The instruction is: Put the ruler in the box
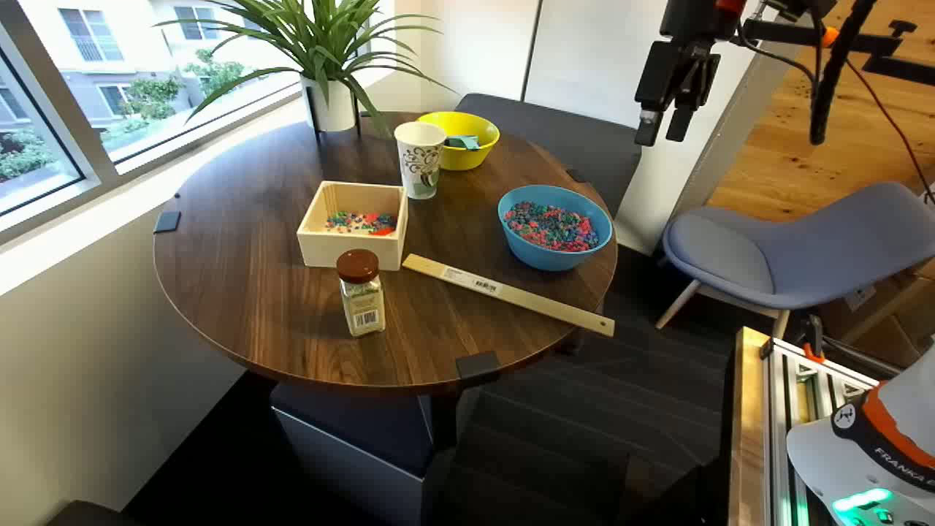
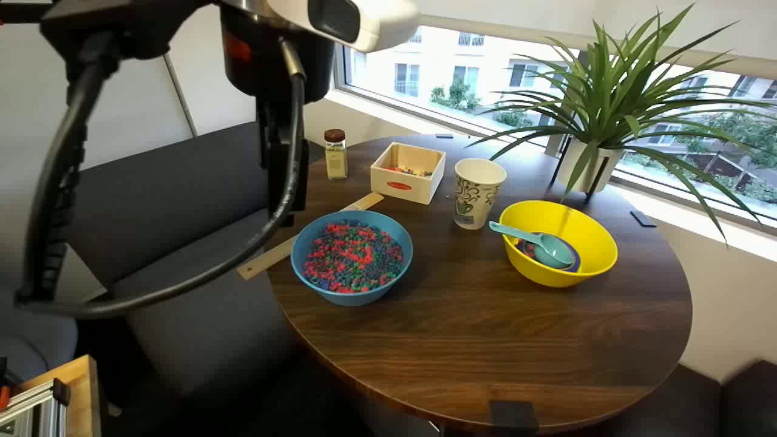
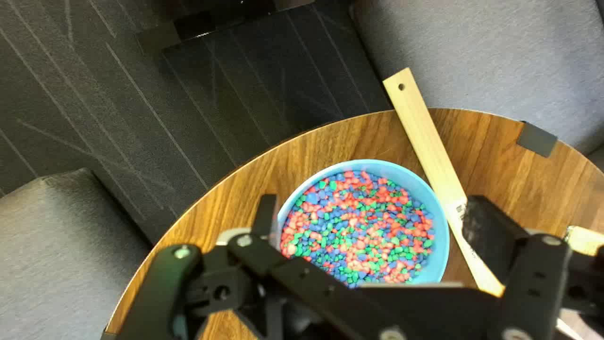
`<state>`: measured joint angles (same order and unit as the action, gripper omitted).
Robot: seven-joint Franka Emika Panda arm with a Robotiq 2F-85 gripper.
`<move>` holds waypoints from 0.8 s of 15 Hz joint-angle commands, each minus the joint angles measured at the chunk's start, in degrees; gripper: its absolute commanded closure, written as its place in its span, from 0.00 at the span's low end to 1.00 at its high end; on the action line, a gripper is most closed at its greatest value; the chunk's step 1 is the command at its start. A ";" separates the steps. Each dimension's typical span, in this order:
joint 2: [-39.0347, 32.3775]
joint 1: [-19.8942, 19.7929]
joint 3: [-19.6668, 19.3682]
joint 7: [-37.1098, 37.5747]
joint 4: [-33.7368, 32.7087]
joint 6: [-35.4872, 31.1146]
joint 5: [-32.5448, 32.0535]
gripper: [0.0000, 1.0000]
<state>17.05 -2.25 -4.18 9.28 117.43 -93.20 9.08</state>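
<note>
"Pincer (image 1: 663, 130) first: its jaws stand wide apart, holding nothing, well clear of the counter (image 1: 256, 292). And the ruler (image 1: 511, 294)?"

"Flat on the counter, one end just beside the box (image 1: 318, 250), the holed end poking out past the edge. It runs near the blue bowl (image 1: 544, 257), with a strip of counter showing between."

"How will it handle?"

"Light and stiff, I'd guess: thin wood, hardly fragile, maybe slick on its faces. Lying flat, it offers very little height to pinch."

"So take the overhanging end?"

"Tempting (there's air beneath it, after all), but the long remainder would probably droop and twist. I'd straddle it across its width near the middle, by the barcode label (image 1: 471, 279), reaching right down to the counter, and mind the bowl's rim."

"And inside the box?"

"It looks longer than the box is wide, so I'd expect it to lean on a wall with one end sticking out."
</note>
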 commanded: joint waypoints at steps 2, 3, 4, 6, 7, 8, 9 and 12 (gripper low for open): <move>-0.06 -0.66 0.55 -0.16 -0.12 0.14 0.14 0.00; -0.06 -0.66 0.55 -0.16 -0.12 0.14 0.14 0.00; -0.06 -0.66 0.55 -0.16 -0.12 0.14 0.14 0.00; -0.06 -0.66 0.55 -0.16 -0.12 0.14 0.14 0.00; -0.06 -0.66 0.55 -0.16 -0.12 0.14 0.14 0.00; -0.06 -0.66 0.55 -0.16 -0.12 0.14 0.14 0.00; -2.93 -0.17 1.01 -0.60 -2.53 0.79 -0.30 0.00; -9.62 1.33 2.40 -1.51 -6.68 -3.39 2.13 0.00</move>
<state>14.92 -2.04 -3.28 8.40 115.81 -93.75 9.13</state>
